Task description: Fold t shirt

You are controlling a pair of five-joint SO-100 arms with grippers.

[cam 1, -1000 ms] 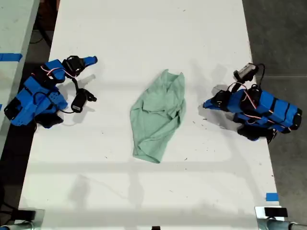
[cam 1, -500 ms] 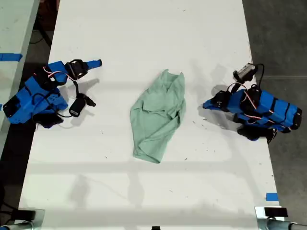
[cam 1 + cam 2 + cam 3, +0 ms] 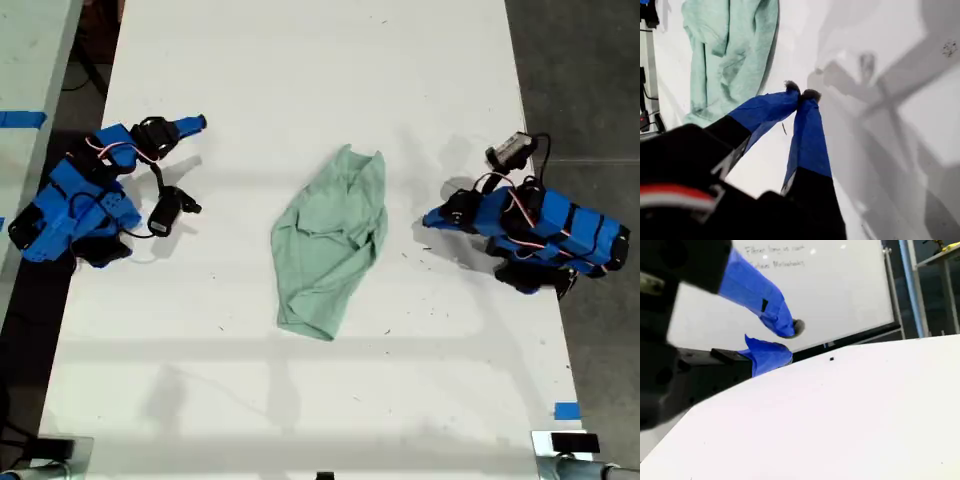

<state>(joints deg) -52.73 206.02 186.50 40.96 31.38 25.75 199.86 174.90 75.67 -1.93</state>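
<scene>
The t shirt (image 3: 332,240) lay crumpled in a long, slanted bundle near the middle of the white counter (image 3: 300,60), touched by neither arm. In the exterior view it ran from a narrow upper end down to a wider lower end, with folds and creases across its pale green cloth.

My first gripper (image 3: 801,93) rested low over the counter with its blue-taped jaws together, tips touching and nothing between them. The t shirt (image 3: 727,55) lay ahead of those tips and off to one side, well apart from them, with bare counter in between. In the exterior view this was the arm at that view's right (image 3: 432,218), its tips aimed toward the cloth.

My second gripper (image 3: 782,342) had its jaws apart, one blue-taped finger (image 3: 767,307) above the other with a clear gap between them, holding nothing. Past its tips stood a whiteboard (image 3: 840,285) with faint writing, and the counter (image 3: 840,415) spread bare below. In the exterior view this arm sat at that view's left (image 3: 185,128), far from the t shirt, its jaws pointing toward the view's right.
</scene>
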